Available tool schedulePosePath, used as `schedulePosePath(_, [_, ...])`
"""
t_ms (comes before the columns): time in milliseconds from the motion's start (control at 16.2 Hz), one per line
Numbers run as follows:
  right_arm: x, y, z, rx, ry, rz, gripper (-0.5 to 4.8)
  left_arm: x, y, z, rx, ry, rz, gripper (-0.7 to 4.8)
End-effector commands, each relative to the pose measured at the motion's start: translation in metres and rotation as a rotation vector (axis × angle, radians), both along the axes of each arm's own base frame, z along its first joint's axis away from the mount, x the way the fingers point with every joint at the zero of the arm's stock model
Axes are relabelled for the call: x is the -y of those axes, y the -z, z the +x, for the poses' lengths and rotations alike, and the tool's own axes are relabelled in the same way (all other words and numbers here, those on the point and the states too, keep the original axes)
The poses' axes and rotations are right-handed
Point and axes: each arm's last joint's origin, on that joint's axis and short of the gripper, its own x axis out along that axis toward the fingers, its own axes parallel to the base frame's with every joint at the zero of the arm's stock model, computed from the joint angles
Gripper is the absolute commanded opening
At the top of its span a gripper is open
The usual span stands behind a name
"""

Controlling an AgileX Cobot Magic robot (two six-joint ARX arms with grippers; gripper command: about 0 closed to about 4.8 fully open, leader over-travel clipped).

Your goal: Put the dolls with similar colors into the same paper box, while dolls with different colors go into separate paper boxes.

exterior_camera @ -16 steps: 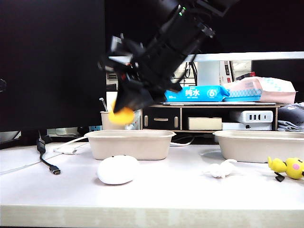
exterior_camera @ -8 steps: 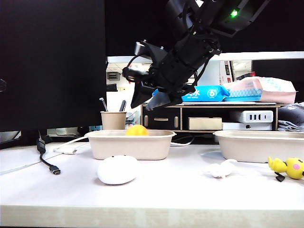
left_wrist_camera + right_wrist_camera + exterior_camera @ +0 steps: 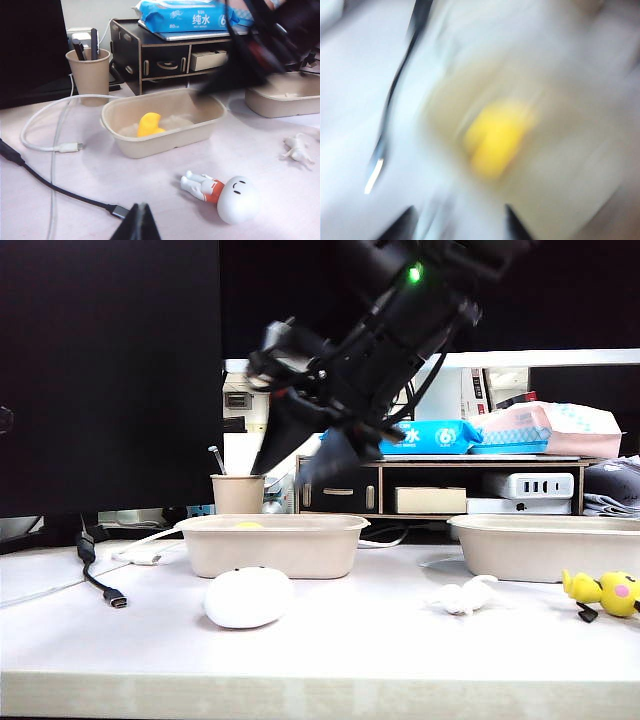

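The yellow rubber duck (image 3: 149, 124) now lies inside the left paper box (image 3: 272, 544), where a second ago it hung clamped in the right tool (image 3: 300, 458) above that box's rim; half a second ago it was dropping in, and now only a sliver of yellow shows over the rim in the exterior view; the right tool stands apart and empty above the box, its fingers spread, and has swung a little toward the middle of the surface (image 3: 360, 640). That settles the first yellow doll; the yellow figure with the pink cheek (image 3: 606, 593) lies at the right edge of the surface, so by colour it belongs in this same left box. The white egg-headed doll (image 3: 248, 597) lies just in front of the left box; the small white limbed figure (image 3: 466, 595) lies in front of the right paper box (image 3: 545, 545), which looks the natural home for both. Only a dark tip of the left tool (image 3: 136, 226) shows near the front edge; it is together.
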Motion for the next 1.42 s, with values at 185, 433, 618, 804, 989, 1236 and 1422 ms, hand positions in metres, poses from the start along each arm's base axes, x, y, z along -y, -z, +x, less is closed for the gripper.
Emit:
schedulePosePath(185, [-0.029,0.010,-0.041,0.003,-0.109,-0.186,4.45,0.000,-0.001,0.000,0.007,-0.001,0.000,-0.06])
schedulePosePath(433, [-0.042,0.022,-0.040,-0.001,-0.056,-0.168,4.60,0.000,-0.001,0.000,0.007,-0.001,0.000,-0.06])
schedulePosePath(618, [-0.045,0.042,-0.035,-0.003,-0.013,-0.234,4.60,0.000,-0.001,0.000,0.007,-0.001,0.000,-0.06])
schedulePosePath(804, [-0.047,0.054,-0.033,-0.030,0.013,-0.257,4.58,0.000,-0.001,0.000,0.007,-0.001,0.000,-0.06])
schedulePosePath(989, [-0.047,0.056,-0.033,-0.032,0.014,-0.262,2.86,0.000,-0.001,0.000,0.007,-0.001,0.000,-0.05])
schedulePosePath(1236, [-0.047,0.057,-0.033,-0.033,0.015,-0.263,0.96,0.000,-0.001,0.000,0.007,-0.001,0.000,-0.06])
schedulePosePath(1422, [-0.046,0.056,-0.032,-0.032,0.017,-0.262,0.40,0.000,-0.001,0.000,0.005,-0.001,0.001,-0.06])
